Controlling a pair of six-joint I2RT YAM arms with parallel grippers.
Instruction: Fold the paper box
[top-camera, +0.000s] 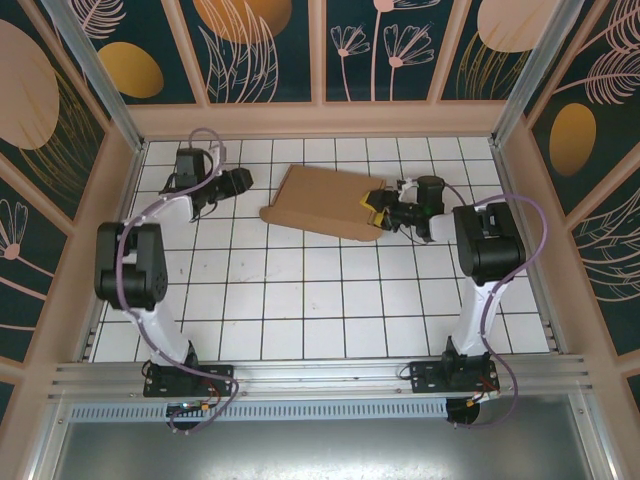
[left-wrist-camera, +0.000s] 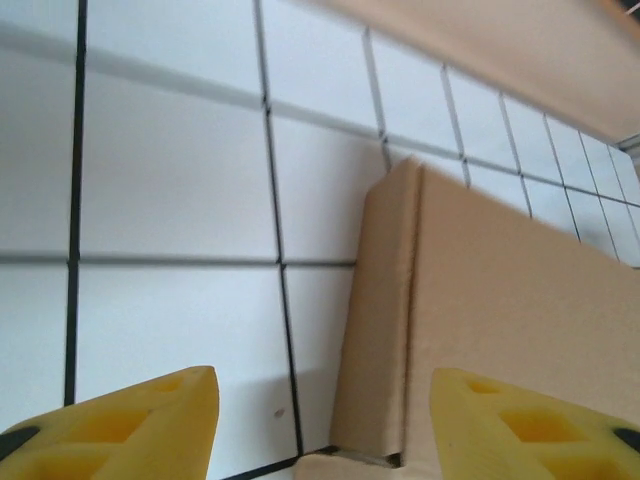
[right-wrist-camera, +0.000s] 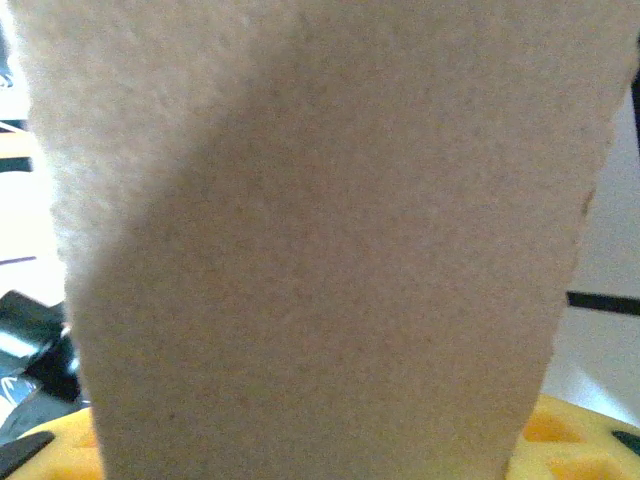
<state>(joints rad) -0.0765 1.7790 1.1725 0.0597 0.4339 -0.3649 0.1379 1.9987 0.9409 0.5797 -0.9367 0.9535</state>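
At the far middle of the tiled surface (top-camera: 300, 300): one paper box (top-camera: 322, 200), flat brown cardboard, lying slightly skewed. Two arms, one gripper each. The left gripper (top-camera: 240, 182) sits near the box's left end, apart from it. In the left wrist view its jaws are wide, with two yellow left fingers (left-wrist-camera: 130, 420) low in frame and the box corner ahead on the right side. The right gripper (top-camera: 374, 212) is at the box's right edge. In the right wrist view, cardboard covers the gap between the yellow right fingers (right-wrist-camera: 565, 440), so I can't tell if those jaws are clamped.
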